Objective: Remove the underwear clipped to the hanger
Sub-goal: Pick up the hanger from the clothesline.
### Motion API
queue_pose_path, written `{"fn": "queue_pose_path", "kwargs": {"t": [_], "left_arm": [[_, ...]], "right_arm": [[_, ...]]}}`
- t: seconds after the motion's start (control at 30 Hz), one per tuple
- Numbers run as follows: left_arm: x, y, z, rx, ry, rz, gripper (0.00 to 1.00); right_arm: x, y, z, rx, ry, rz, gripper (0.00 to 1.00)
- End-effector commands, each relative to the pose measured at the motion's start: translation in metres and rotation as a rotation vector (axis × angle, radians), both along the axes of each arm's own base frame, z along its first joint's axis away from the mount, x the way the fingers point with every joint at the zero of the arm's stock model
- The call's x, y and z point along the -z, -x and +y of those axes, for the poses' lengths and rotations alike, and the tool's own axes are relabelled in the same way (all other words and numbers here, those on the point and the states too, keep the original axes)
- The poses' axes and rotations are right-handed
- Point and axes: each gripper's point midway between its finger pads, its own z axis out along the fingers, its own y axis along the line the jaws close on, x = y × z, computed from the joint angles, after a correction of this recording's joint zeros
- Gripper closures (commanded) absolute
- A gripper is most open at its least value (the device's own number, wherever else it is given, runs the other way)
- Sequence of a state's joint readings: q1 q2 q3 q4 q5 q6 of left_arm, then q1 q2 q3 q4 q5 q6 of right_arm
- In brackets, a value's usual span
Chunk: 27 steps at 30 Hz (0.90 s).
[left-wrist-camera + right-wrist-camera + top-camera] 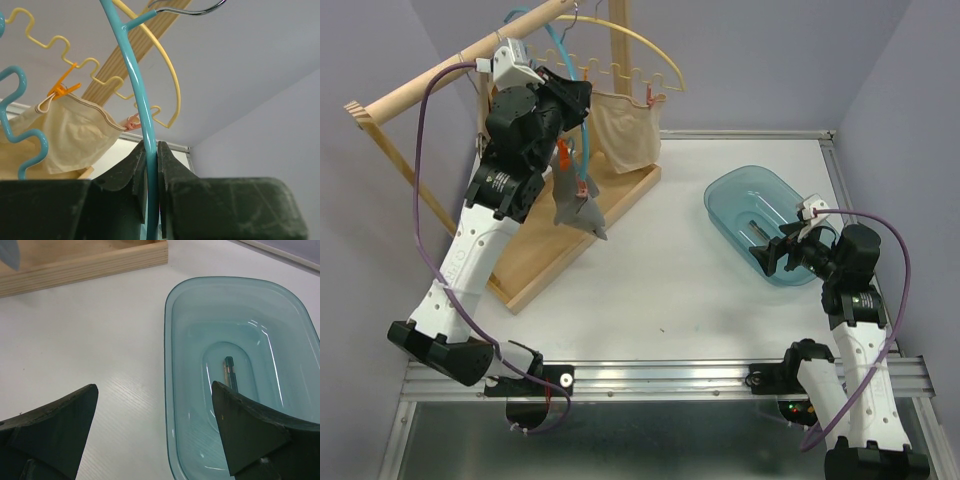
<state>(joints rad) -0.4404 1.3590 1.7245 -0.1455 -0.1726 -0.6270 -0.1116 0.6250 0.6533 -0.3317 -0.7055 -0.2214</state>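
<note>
Right claw (pixel 154 386) spread wide, straddling near rim of teal bin (pixel 186 310).

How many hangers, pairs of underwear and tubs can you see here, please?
Hangers: 2 (yellow hanger, teal hanger)
Underwear: 2 (beige underwear, grey underwear)
Tubs: 1 (blue tub)
Total: 5

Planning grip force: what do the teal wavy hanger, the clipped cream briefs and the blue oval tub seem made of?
Teal wavy hanger: glossy plastic or coated wire, smooth shine. Cream briefs: soft matte cloth, it sags and folds. Blue oval tub: clear glossy plastic, table shows through.
</note>
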Motion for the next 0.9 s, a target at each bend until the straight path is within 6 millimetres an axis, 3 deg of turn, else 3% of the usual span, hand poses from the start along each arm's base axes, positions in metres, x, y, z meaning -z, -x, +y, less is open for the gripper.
{"fn": "queue_pose_path", "kwargs": {"t": [0.0,0.87], "left_arm": [[-0.054,0.032,0.007,0.044,0.073,-0.179,1.00],[-0.036,0.093,-0.009,0.268,0.153,-0.186,1.00]], "right_arm": [[-0.024,-0.002,-0.001,0.004,0.018,-0.075,0.00],[-0.021,-0.003,-0.002,0.006,0.021,-0.066,0.00]]}}
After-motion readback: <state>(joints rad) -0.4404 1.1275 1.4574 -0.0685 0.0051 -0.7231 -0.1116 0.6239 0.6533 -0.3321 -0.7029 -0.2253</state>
